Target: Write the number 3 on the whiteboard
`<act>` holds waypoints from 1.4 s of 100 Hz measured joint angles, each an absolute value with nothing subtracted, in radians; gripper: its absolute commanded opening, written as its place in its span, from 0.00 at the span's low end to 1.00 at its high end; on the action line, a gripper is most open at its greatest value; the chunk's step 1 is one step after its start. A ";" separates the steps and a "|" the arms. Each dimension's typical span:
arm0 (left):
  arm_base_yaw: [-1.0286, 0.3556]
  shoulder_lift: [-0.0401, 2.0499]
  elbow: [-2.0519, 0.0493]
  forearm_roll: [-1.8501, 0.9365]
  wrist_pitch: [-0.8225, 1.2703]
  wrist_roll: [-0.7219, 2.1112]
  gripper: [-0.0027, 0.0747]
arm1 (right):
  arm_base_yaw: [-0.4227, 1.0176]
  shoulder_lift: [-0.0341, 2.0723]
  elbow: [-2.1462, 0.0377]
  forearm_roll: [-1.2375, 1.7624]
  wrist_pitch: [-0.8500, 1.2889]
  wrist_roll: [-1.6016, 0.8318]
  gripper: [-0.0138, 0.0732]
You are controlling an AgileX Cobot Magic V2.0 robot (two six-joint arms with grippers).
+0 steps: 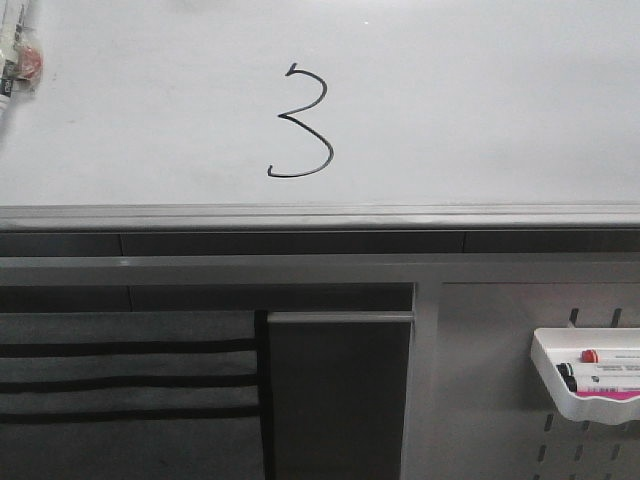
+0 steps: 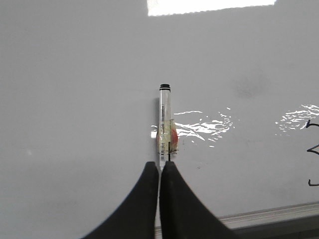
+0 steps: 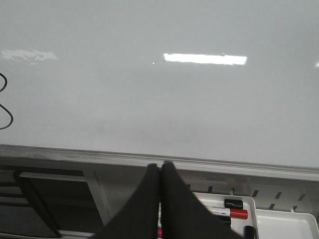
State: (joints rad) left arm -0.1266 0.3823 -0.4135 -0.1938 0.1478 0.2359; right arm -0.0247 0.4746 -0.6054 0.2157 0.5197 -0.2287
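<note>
- One black number 3 (image 1: 300, 122) stands on the whiteboard (image 1: 480, 100), a little left of the board's middle in the front view and just above its grey lower rail (image 1: 320, 215).
- My left pincer (image 2: 160, 167) is clamped on a marker (image 2: 164, 124); the two dark fingers (image 2: 144, 199) press together around its lower end.
- The marker has a clear barrel with a black ring at its far end and a band of tape with a reddish patch around the middle; it hangs over bare board, well to the left of the digit.
- In the front view the same marker (image 1: 14, 55) shows only at the upper left corner.
- My right pincer (image 3: 160, 167) is pressed together with nothing between its fingers (image 3: 179, 209), and it sits over the rail at the board's lower edge.
- Below the board, a white tray (image 1: 585, 385) hangs on a grey perforated panel (image 1: 490, 380) at the right and holds markers, one with a red cap (image 1: 589, 355).
</note>
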 measured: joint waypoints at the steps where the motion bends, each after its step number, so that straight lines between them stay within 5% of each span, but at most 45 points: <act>1: -0.127 0.378 -0.411 -0.194 0.148 0.236 0.01 | -0.025 0.475 -0.605 0.216 0.520 -0.229 0.08; 71: -0.072 -0.005 0.005 -0.107 -0.023 0.123 0.01 | -0.025 0.475 -0.605 0.216 0.520 -0.229 0.08; 140: -0.072 -0.005 0.006 -0.090 -0.083 0.109 0.01 | -0.025 0.475 -0.605 0.216 0.520 -0.230 0.08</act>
State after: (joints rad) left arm -0.0723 -0.0049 0.0058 -0.0896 -0.0835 0.1087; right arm -0.0247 0.4746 -0.6054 0.2157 0.5197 -0.2303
